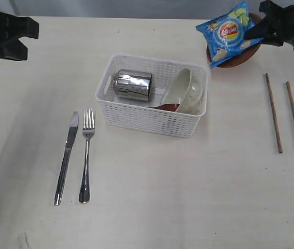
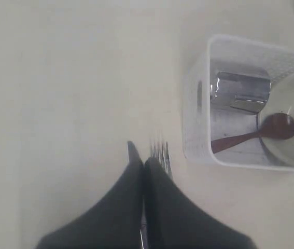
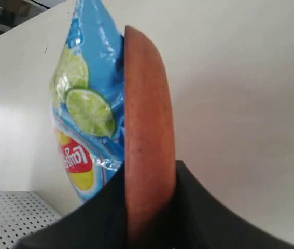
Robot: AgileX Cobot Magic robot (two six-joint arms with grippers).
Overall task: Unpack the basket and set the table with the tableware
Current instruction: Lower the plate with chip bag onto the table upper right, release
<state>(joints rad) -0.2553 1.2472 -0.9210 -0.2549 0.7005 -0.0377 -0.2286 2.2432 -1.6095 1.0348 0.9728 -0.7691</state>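
The white basket (image 1: 152, 120) stands mid-table and holds the steel cup (image 1: 132, 85) on its side, the tilted off-white bowl (image 1: 185, 92) and the red-brown spoon (image 1: 166, 107). Knife (image 1: 66, 157) and fork (image 1: 86, 155) lie side by side to its left. Two chopsticks (image 1: 273, 112) lie at the right. My right gripper (image 3: 149, 176) is shut on the rim of the brown plate (image 3: 149, 104), which carries the blue chip bag (image 3: 87, 109). My left gripper (image 2: 144, 163) is shut and empty, high at the far left, with the fork tines (image 2: 161, 153) showing past its tips.
The plate (image 1: 240, 56) and chip bag (image 1: 228, 32) are at the back right, just behind the basket's corner. The pale table (image 1: 188, 197) is bare in front of the basket. The left arm (image 1: 7, 33) hangs over the back left corner.
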